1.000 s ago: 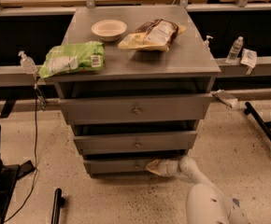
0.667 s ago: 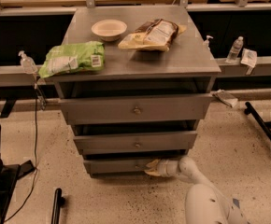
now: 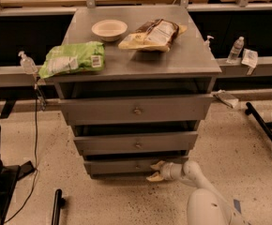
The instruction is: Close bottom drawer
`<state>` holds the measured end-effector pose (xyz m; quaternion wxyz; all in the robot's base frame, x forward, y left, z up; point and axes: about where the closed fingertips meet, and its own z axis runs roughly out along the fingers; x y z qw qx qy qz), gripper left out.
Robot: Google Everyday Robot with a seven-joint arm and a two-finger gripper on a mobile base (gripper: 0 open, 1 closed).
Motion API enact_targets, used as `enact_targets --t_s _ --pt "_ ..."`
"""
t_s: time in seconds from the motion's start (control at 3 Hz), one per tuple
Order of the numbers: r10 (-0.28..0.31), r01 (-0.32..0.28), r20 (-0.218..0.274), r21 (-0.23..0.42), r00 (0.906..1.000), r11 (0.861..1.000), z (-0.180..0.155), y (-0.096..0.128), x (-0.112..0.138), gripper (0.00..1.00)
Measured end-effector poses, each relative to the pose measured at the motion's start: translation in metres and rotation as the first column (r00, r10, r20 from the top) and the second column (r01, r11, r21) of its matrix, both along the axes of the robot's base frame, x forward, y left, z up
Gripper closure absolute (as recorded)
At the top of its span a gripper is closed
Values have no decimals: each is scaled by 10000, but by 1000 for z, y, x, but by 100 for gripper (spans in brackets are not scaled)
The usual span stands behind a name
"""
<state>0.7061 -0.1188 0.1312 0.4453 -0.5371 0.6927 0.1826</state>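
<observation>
At five o'clock of the cabinet (image 3: pixel 176 57), the gripper (image 3: pixel 155 170), fingers spread wide, rests against the bottom drawer (image 3: pixel 117 166), seemingly to push it shut.

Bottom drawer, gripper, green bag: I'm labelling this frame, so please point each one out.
bottom drawer (image 3: pixel 117 166), camera view, left half of its grey front.
gripper (image 3: pixel 154 170), camera view, midway between its open fingers, at the drawer's front.
green bag (image 3: pixel 72 59), camera view, middle of the bag.

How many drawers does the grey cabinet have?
3. The top drawer is widest, the middle drawer sits below it, and the bottom drawer is lowest, with the claw at its front.
</observation>
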Motion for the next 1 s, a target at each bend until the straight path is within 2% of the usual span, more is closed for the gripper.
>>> enact_targets --t_s 0.33,0.67,1.0 --pt "0 0 -1 -1 10000 10000 0 0 -1 27" --pt "1 -1 -2 -2 10000 10000 0 -1 -1 37" --pt "0 0 -48 -59 10000 10000 0 -3 -2 67"
